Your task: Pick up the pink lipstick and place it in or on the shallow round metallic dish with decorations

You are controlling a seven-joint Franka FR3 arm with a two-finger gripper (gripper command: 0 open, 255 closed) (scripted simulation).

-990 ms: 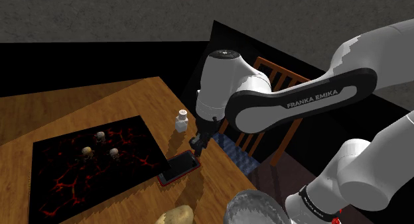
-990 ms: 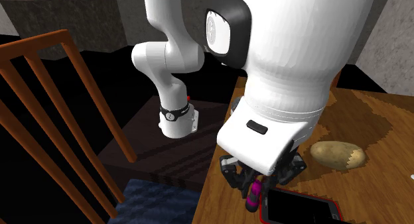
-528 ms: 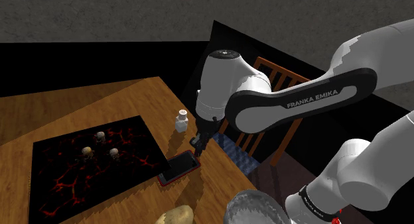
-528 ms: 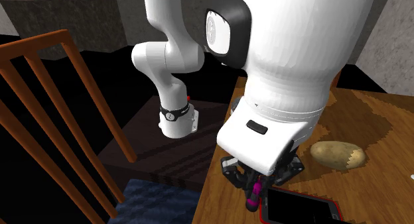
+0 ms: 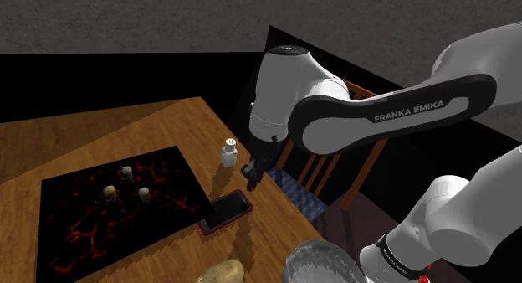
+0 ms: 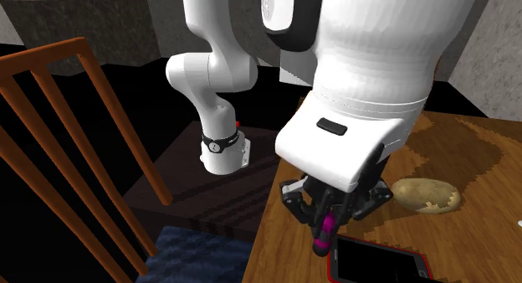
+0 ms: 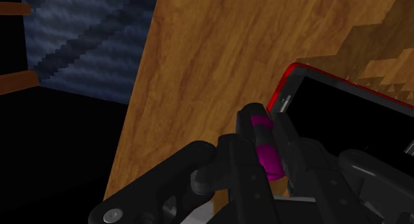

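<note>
Gripper (image 6: pixel 323 242) closed on the magenta lipstick (image 6: pixel 324 228), clasped between both fingers, at the second exterior view's lower centre. Lipstick hangs over the wooden table (image 6: pixel 473 214) edge, near the red-edged phone (image 6: pixel 376 261).

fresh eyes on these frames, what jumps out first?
The big white arm looms across the shoulder view's right, its black claw shut on a magenta lipstick over the wooden table, beside a red-edged phone. A black mat with glowing red cracks lies at that view's left, and a grey round dish sits at its bottom edge.
</note>
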